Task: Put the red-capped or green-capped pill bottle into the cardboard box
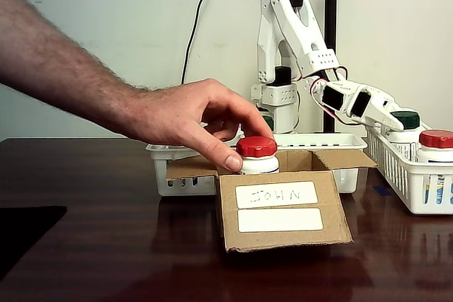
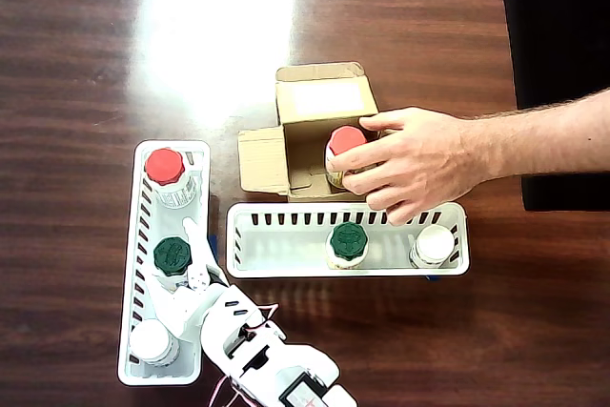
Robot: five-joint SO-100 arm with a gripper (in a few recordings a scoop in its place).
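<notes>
The cardboard box point(image 1: 283, 206) point(image 2: 319, 107) stands mid-table with its flaps open and a "JOHN" label on its front. A red-capped pill bottle point(image 1: 256, 153) point(image 2: 343, 140) stands upright inside it, and a person's hand point(image 1: 191, 114) point(image 2: 419, 164) holds it by the cap. My gripper point(image 1: 388, 121) point(image 2: 186, 269) hangs low over a white basket point(image 1: 400, 167) point(image 2: 138, 235), right beside a green-capped bottle point(image 1: 405, 119) point(image 2: 172, 256). It looks open, with one finger point(image 2: 196, 253) along the cap's side and nothing held. Another red-capped bottle point(image 1: 437, 143) point(image 2: 165, 168) stands in the same basket.
A white-capped bottle point(image 2: 152, 341) fills that basket's far end, partly under my arm. A second white basket point(image 1: 177, 175) point(image 2: 286, 235) behind the box holds a green-capped bottle point(image 2: 348, 241) and a white-capped one point(image 2: 435, 243). The person's forearm point(image 2: 543, 140) reaches across the table over a black mat point(image 2: 558, 45).
</notes>
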